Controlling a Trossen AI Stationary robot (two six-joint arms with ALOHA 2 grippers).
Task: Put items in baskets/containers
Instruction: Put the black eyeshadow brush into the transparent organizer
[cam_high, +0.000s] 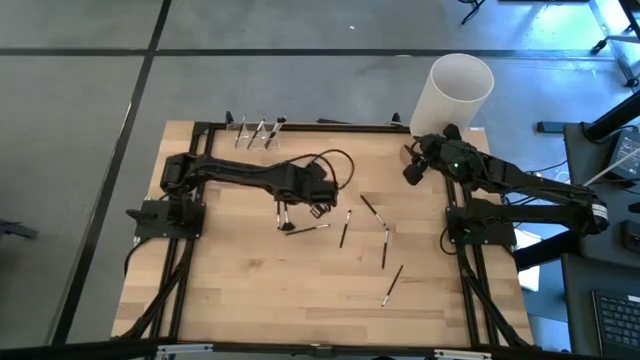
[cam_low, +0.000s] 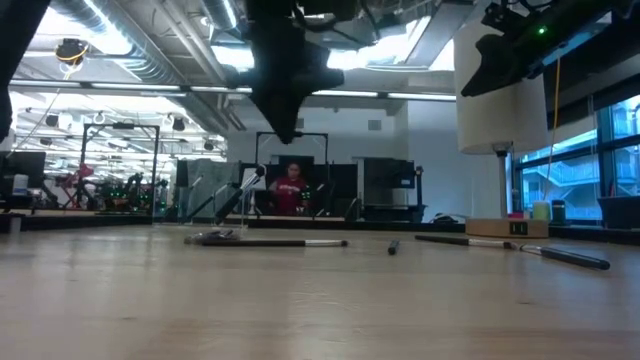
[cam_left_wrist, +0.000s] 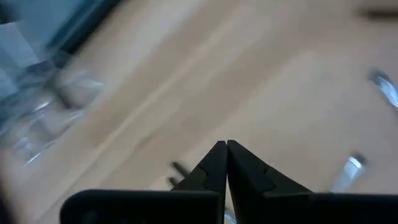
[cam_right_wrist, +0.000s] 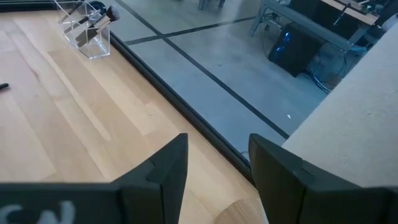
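Observation:
Several thin makeup brushes lie flat on the wooden table, among them one (cam_high: 305, 228) just near of my left gripper, others to its right (cam_high: 345, 228) (cam_high: 385, 245) and one nearer the front (cam_high: 392, 285). The clear containers (cam_high: 255, 130) stand at the table's far edge with a few brushes leaning in them; they also show in the right wrist view (cam_right_wrist: 87, 28). My left gripper (cam_high: 285, 205) is shut and empty, pointing down well above the table (cam_low: 285, 132). My right gripper (cam_right_wrist: 217, 168) is open and empty at the far right, next to the tall white cylinder (cam_high: 455, 90).
The tall white cylinder stands at the table's far right corner, close beside my right gripper (cam_high: 410, 172). A black frame (cam_high: 300, 125) runs round the table's edges. A loop of black cable (cam_high: 335, 165) hangs off the left arm. A person (cam_low: 292, 188) sits far behind the table.

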